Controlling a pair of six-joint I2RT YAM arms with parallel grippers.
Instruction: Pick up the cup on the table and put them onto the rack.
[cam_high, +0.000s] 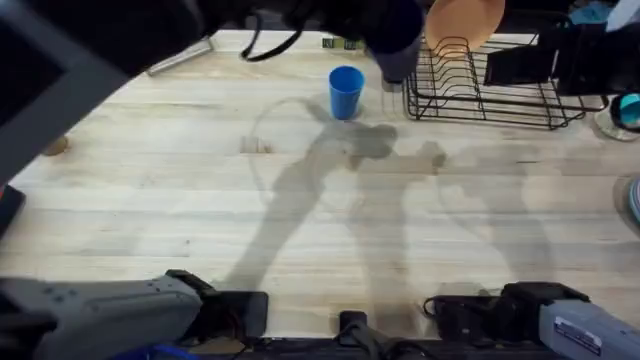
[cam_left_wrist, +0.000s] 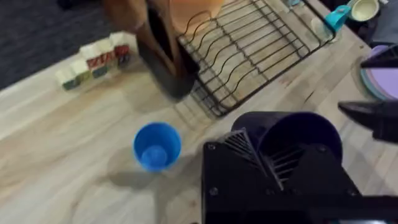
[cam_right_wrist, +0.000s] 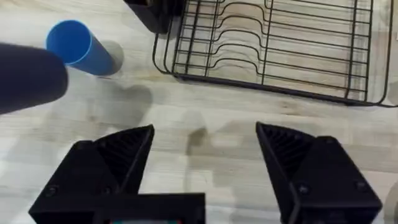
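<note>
A bright blue cup (cam_high: 346, 92) stands upright on the wooden table, left of the black wire rack (cam_high: 500, 88). It also shows in the wrist views, as the blue cup (cam_left_wrist: 157, 147) (cam_right_wrist: 78, 43). My left gripper (cam_left_wrist: 292, 146) is shut on a dark navy cup (cam_left_wrist: 300, 132), held in the air near the rack's (cam_left_wrist: 249, 50) left end. From overhead the navy cup (cam_high: 392, 28) hangs between the blue cup and the rack. My right gripper (cam_right_wrist: 205, 134) is open with nothing in it, high over bare table in front of the rack (cam_right_wrist: 267, 50).
An orange plate (cam_high: 462, 22) stands in the rack. A dark holder (cam_left_wrist: 158, 50) sits at the rack's left end, with small lettered blocks (cam_left_wrist: 93, 62) beyond it. A teal mug (cam_high: 628, 110) and stacked plates (cam_left_wrist: 382, 78) lie at the table's right edge.
</note>
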